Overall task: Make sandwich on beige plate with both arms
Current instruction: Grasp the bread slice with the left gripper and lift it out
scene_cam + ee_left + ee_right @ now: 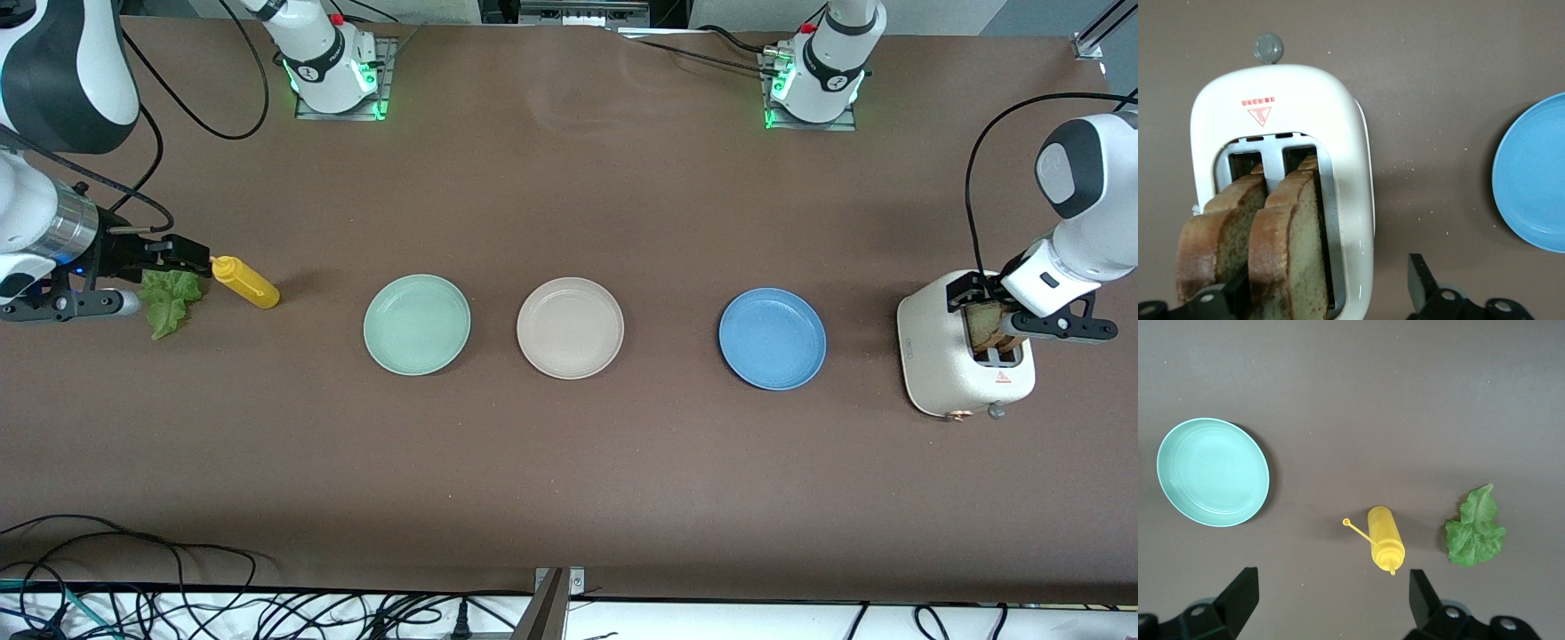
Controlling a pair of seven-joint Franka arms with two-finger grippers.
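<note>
Two brown bread slices (pixel 1295 233) stand upright in the slots of a white toaster (pixel 965 360) at the left arm's end of the table. My left gripper (pixel 1328 273) is down over the toaster top (pixel 991 311) and open: one finger sits between the two slices, the other hangs outside the toaster's wall. The beige plate (pixel 570 327) is bare at the table's middle. A green lettuce leaf (pixel 171 298) lies at the right arm's end. My right gripper (pixel 1331 577) hovers open and holds nothing, over the table beside the lettuce (pixel 1476 528).
A yellow squeeze bottle (pixel 245 281) stands upright between the lettuce and a mint-green plate (pixel 417 324). A blue plate (pixel 772 338) sits between the beige plate and the toaster. Cables run along the table's near edge.
</note>
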